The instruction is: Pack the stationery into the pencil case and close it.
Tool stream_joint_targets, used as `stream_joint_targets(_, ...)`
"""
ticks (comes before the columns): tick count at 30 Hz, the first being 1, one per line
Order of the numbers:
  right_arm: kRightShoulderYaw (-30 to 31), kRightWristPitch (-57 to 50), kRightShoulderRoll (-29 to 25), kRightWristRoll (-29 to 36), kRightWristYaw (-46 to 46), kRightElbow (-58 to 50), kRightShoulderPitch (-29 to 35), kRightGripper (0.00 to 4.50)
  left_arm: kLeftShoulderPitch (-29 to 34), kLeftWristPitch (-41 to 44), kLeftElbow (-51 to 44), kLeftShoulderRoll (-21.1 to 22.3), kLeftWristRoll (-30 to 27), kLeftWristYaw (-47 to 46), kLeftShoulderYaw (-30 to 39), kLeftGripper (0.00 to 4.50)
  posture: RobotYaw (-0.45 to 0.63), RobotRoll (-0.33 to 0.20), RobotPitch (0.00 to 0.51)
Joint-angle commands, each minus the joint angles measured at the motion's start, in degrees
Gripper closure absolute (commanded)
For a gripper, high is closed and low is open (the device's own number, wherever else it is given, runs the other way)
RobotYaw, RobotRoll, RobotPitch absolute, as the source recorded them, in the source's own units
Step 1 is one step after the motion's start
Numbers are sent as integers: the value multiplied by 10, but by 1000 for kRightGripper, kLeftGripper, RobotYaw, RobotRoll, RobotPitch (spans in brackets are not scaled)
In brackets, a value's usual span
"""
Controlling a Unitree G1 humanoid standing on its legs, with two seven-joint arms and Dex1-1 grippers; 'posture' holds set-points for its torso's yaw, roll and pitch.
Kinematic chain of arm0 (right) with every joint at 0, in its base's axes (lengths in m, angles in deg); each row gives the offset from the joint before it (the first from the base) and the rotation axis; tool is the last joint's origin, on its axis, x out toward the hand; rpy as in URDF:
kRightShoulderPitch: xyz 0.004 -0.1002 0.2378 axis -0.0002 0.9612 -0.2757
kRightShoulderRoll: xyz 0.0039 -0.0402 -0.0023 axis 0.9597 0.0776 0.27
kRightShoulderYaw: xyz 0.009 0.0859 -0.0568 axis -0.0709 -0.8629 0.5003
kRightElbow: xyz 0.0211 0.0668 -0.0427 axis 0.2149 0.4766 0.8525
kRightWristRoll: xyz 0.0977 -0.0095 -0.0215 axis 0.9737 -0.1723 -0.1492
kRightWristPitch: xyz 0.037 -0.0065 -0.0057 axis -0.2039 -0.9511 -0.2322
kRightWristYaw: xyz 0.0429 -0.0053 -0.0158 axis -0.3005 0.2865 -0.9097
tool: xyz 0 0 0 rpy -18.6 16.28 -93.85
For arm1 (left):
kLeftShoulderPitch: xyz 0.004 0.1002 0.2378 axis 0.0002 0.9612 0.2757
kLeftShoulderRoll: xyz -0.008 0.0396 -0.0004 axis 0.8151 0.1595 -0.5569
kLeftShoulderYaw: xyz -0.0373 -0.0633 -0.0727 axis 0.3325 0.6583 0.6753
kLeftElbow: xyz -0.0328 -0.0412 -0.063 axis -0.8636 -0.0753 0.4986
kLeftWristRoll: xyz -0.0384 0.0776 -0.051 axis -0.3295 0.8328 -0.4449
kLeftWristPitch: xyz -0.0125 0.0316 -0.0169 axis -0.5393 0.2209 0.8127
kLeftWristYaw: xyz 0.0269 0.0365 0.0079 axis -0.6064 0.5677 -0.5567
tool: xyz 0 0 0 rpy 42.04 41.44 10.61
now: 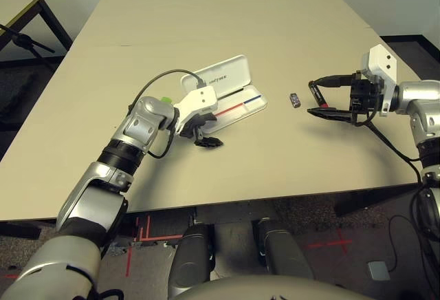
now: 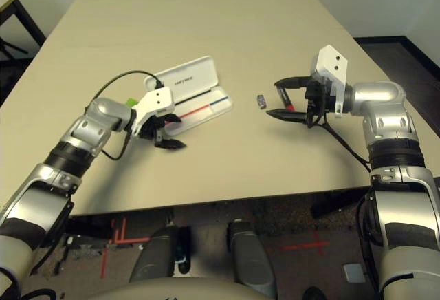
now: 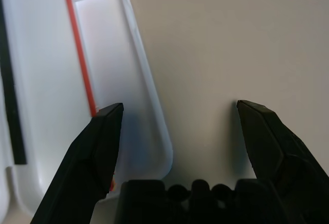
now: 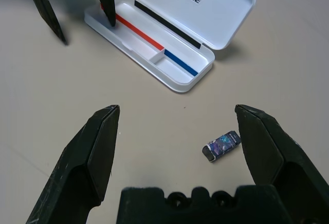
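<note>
Hovering wide apart over the open pencil case end, the left gripper risks nudging it, while the right gripper, equally spread and empty, faces the grey block at the case's three o'clock.

The left gripper holds its two black fingers wide apart above a rounded end corner of the flat white plastic pencil case, which lies open on the plain beige tabletop. One finger hangs over the tray, by its thin red line; the other is over bare tabletop beside the case's long edge
</note>
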Motion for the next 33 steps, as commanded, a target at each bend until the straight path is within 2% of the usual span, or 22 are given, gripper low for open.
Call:
stream_joint_targets(1, -12, -2, -10, 8, 1, -3, -12, 0, -2, 19, 30, -5, 24, -20, -6, 408, -83, 0, 95)
stream_joint_targets(4, -13, 0, -14, 8, 1, 2, -16, 0, -2, 9, 35, -7, 24, -27, -1, 1309, -83, 0, 96)
stream_joint_targets(12, -13, 2, -15, 9, 4, 6, -20, 0, -5, -23, 42, -2, 24, -15, 3, 4481, -79, 0, 95)
stream_joint_targets(17, -13, 6, -15, 9, 2, 13, -23, 0, -18, -43, 16, 7, 16, -3, 19, 4481, -74, 0, 90)
stream_joint_targets(23, -14, 9, -21, 10, -3, 30, -27, 0, -1, -56, -70, 37, 2, 43, 23, 4481, -62, 0, 88)
stream_joint_targets(33, -14, 10, -27, 13, -9, 35, -26, 0, 97, -67, -234, 94, -5, 71, 17, 4481, -57, 0, 89)
